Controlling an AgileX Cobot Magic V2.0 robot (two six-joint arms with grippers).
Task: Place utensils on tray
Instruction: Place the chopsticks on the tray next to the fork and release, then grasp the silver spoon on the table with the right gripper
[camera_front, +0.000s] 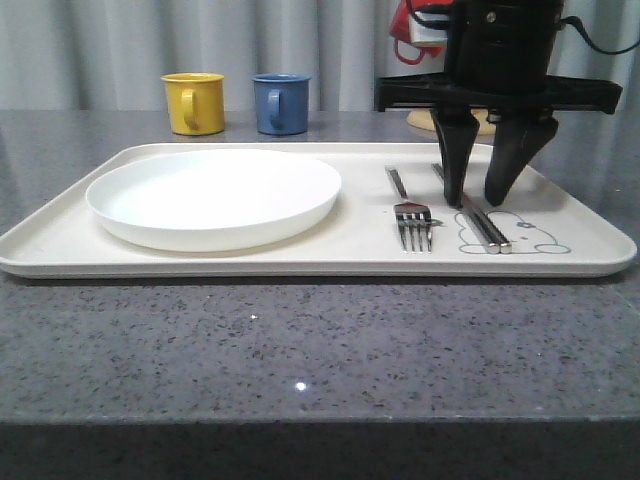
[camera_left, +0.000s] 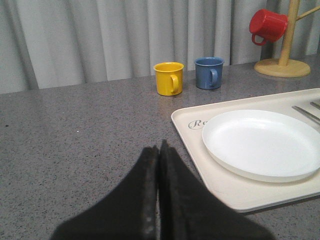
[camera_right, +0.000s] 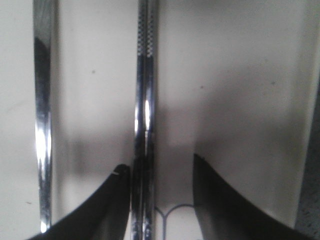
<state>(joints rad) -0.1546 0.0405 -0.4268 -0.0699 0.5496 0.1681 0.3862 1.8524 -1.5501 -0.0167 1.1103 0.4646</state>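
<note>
The cream tray (camera_front: 300, 262) lies across the table. A white plate (camera_front: 213, 195) sits on its left half, and a fork (camera_front: 410, 215) and a pair of metal chopsticks (camera_front: 485, 225) lie on its right. My right gripper (camera_front: 476, 200) hangs open, tips down, straddling the chopsticks. In the right wrist view the chopsticks (camera_right: 144, 110) lie flat on the tray (camera_right: 240, 90) close to one finger of the gripper (camera_right: 159, 162), with the fork handle (camera_right: 42, 115) beside them. My left gripper (camera_left: 159, 146) is shut on nothing over bare table, apart from the tray (camera_left: 190, 125) and plate (camera_left: 262, 142).
A yellow mug (camera_front: 194, 102) and a blue mug (camera_front: 281, 103) stand behind the tray. A red mug (camera_left: 268, 26) hangs on a wooden stand (camera_left: 282, 65) at the back right. Grey curtains close off the back.
</note>
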